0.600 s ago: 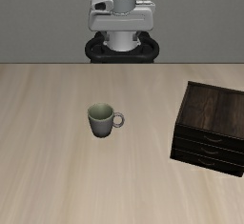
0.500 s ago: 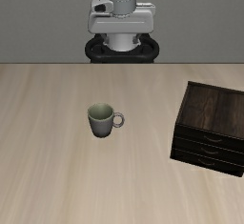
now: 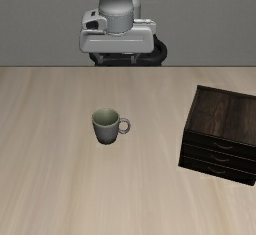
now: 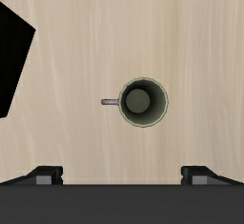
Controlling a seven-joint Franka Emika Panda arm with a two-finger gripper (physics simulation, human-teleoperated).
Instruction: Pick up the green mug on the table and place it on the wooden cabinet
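I start in the exterior view with the table (image 3: pixel 45 169), a pale wood-grain surface. The green mug (image 3: pixel 104 126) stands upright on it, slightly toward the exterior view's left of centre, mouth up. Its handle (image 3: pixel 125 126) sticks out at 3 o'clock, and it touches nothing but the tabletop. At about 12 o'clock from the mug, well apart from it at the table's far edge, my arm (image 3: pixel 120 24) rises from its dark base. Its white wrist section hangs over that edge. Moving on to 3 o'clock from the mug, well clear of the handle, the dark wooden cabinet (image 3: pixel 222 129) sits on the table. It is low and boxy, turned slightly askew, with three drawer fronts showing.

Through the wrist camera I look straight down on the tabletop. A black corner of the cabinet (image 4: pixel 11 56) lies well off to one side of the mug. On the gripper (image 4: pixel 123 175), the two fingertips (image 4: pixel 46 175) stand wide apart, jaws fully spread, gripping nothing. The mug (image 4: pixel 144 102) lies ahead of the fingertips, apart from both and slightly off the midline between them. I see its round rim and dark inside, and the handle (image 4: pixel 110 102) points toward the cabinet side.
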